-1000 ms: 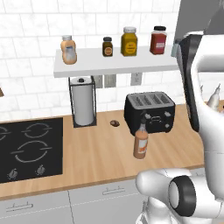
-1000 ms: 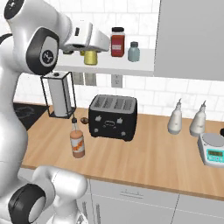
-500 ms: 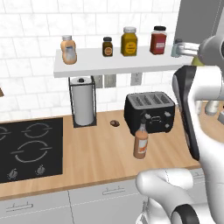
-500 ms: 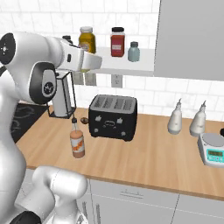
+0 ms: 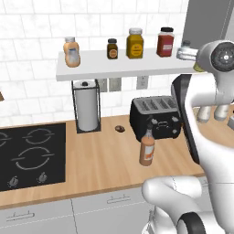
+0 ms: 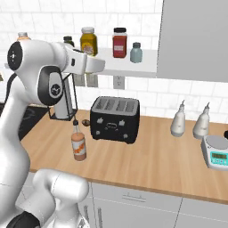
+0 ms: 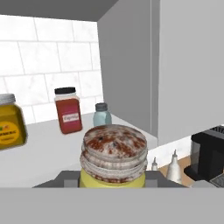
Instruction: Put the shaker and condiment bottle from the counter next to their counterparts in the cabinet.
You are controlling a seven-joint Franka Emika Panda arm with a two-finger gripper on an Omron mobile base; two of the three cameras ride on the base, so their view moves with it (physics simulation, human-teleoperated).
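In the hand view the gripper (image 7: 113, 180) is pinching the shaker (image 7: 113, 157), a yellow-green cylinder with a speckled grey cap that sits between the fingers, just off the front edge of the shelf (image 7: 48, 148). Beyond it on the shelf stand a pale blue shaker (image 7: 102, 114) close to the grey panel (image 7: 131, 74), a red jar (image 7: 68, 110) to its left, and a yellow jar (image 7: 9, 121) further left.

From the left base view, the condiment bottle (image 5: 147, 147) stands upright on the wooden counter (image 5: 91, 164), just in front of the black toaster (image 5: 154, 116). A paper towel holder (image 5: 87, 109) stands near the stove (image 5: 27, 153). Up on the shelf, a peach squeeze bottle (image 5: 71, 51) sits at the left end, well apart from a small dark jar (image 5: 112, 48).

In the right base view, two grey-white pointed bottles (image 6: 179, 121) and a scale (image 6: 216, 152) stand on the counter to the right of the toaster.
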